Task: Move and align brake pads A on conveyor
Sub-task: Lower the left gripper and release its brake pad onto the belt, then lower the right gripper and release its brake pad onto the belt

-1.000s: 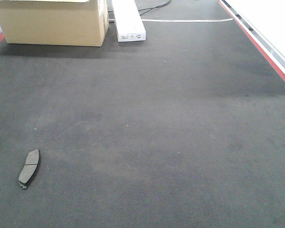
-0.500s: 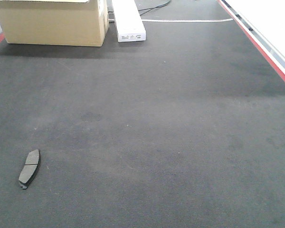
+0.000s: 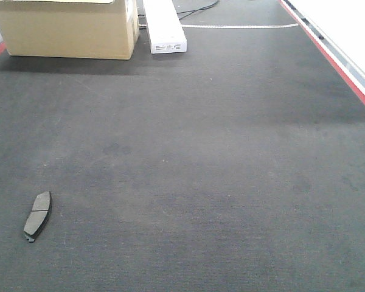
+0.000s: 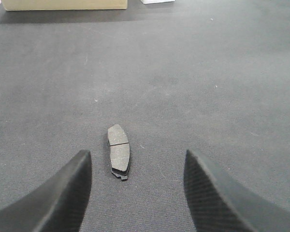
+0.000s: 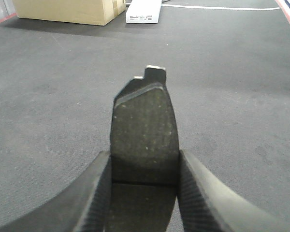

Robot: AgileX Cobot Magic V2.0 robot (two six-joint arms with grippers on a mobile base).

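Right gripper (image 5: 144,157) clenched on a flat dark grey curved brake pad (image 5: 144,121), frame centre, tab end forward, above the matte charcoal conveyor belt (image 5: 241,96); probably carried for placing. Left gripper (image 4: 137,154) released; second grey pad (image 4: 119,151) flat on belt, lower centre, likely the alignment reference

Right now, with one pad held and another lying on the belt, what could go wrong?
1. The held pad juts far past the right gripper, so it might tilt or slip when set down.
2. The other pad lies slightly off-centre ahead of the open left gripper; a grasp could skew it.
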